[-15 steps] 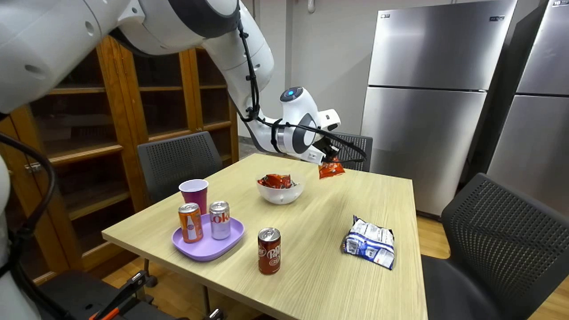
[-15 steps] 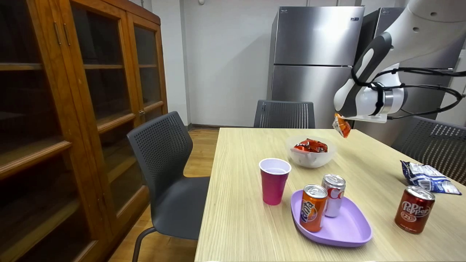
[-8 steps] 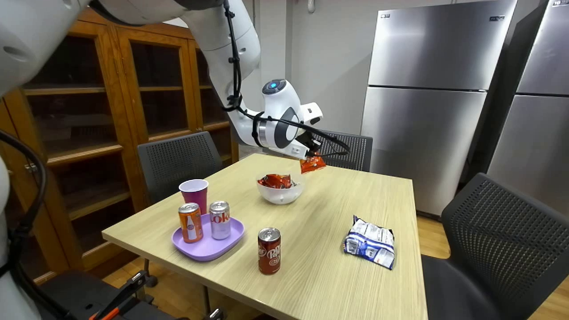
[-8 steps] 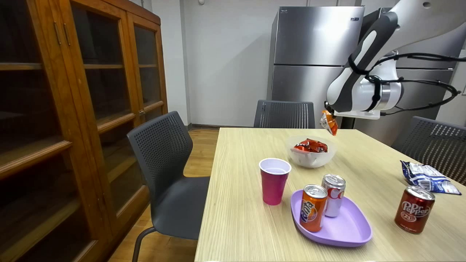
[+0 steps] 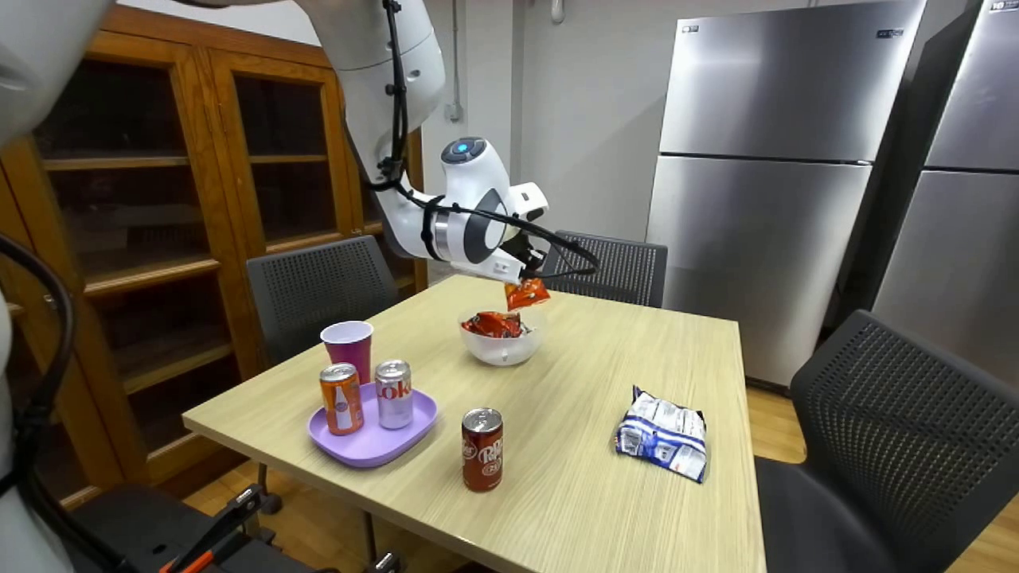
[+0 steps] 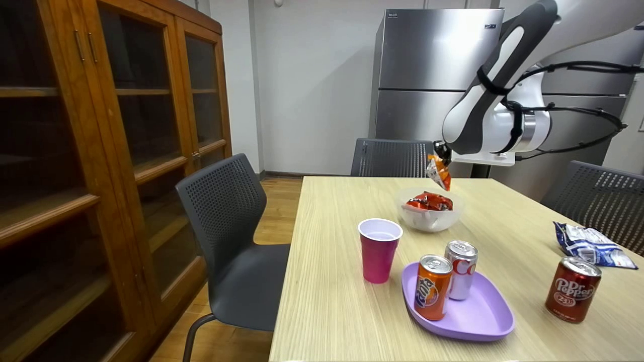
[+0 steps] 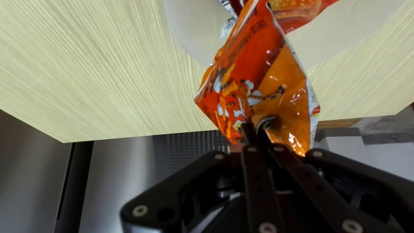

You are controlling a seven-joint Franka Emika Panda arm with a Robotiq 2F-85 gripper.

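My gripper is shut on a crinkled orange-red snack bag, pinching its edge. The bag hangs from the fingertips in both exterior views. The gripper itself is partly hidden by the arm in an exterior view. A translucent white bowl stands just below the bag and also shows in an exterior view. The bowl holds a red snack bag; in the wrist view it is partly hidden behind the held bag. The held bag is above the bowl's far rim, apart from it.
On the table are a purple tray with an orange can and a silver can, a magenta cup, a brown-red can and a blue-white bag. Chairs surround the table.
My gripper has moved leftward in both exterior views, carrying the orange-red bag from beside the bowl to above its far side. The things on the table have not moved.
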